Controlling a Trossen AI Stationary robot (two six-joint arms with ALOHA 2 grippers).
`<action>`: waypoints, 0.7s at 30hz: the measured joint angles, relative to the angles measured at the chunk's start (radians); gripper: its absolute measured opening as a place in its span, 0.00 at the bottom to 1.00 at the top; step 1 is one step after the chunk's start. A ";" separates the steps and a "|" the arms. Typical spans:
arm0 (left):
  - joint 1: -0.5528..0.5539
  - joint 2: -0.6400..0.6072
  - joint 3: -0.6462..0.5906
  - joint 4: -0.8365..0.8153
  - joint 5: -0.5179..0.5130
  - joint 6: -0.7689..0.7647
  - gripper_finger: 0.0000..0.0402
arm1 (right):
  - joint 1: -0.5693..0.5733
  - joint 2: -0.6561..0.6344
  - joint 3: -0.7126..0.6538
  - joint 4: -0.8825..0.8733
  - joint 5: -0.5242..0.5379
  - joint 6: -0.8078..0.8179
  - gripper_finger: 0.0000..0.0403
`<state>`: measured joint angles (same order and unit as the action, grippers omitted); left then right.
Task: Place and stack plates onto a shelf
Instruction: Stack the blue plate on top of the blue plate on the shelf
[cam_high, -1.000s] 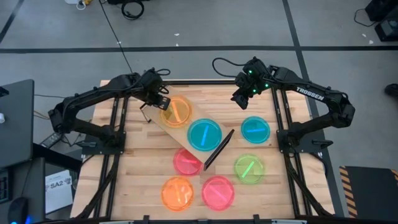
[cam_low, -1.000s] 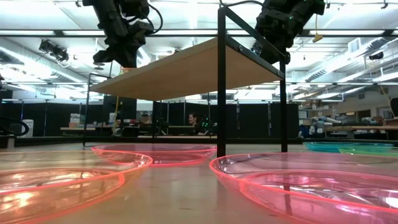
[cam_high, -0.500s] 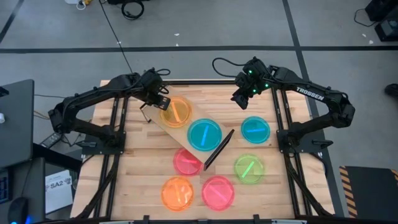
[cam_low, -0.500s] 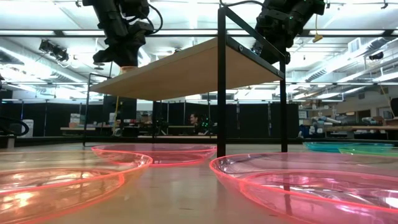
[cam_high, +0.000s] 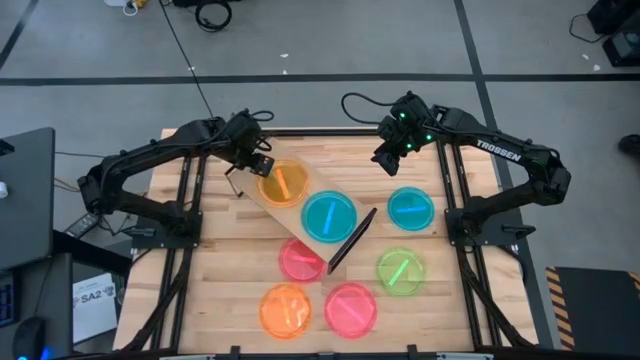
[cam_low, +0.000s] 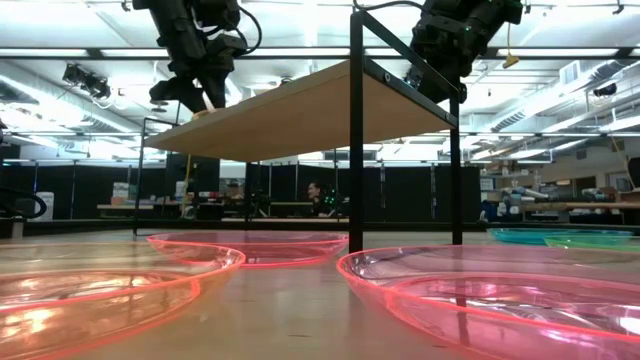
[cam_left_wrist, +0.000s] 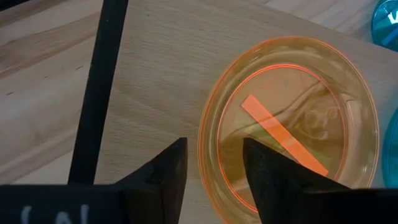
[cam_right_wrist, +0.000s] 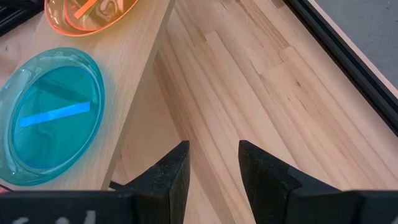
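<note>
Left wrist view: an orange plate is seen set down on the shelf near the worktop's far edge, the left gripper fingers spread astride its rim; withdrawal is judged next, toward another plate.

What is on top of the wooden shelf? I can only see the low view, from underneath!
Observer: Three things lie on the light-wood shelf: a round see-through orange plastic plate stacked on a green one, and a cyan plastic plate beside them.
Operator: Is the left gripper holding the orange one?
Observer: No. The left gripper is open, with that plate's rim passing between its fingers.
Operator: And the right one?
Observer: The right gripper is open and empty, above the slatted tabletop beside the shelf.
</note>
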<state>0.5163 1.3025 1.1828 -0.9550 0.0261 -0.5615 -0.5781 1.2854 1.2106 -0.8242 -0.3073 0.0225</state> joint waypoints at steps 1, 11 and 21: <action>0.000 0.000 0.000 0.000 0.000 0.001 0.41 | 0.000 0.000 0.000 0.000 0.000 0.000 0.36; 0.000 -0.001 0.000 0.000 0.001 0.000 0.41 | 0.000 0.000 0.000 0.000 0.000 0.000 0.36; 0.000 -0.008 -0.001 0.002 0.002 0.000 0.41 | 0.000 0.000 0.000 -0.001 0.000 0.000 0.36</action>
<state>0.5159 1.2950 1.1821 -0.9532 0.0277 -0.5617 -0.5785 1.2850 1.2106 -0.8249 -0.3073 0.0227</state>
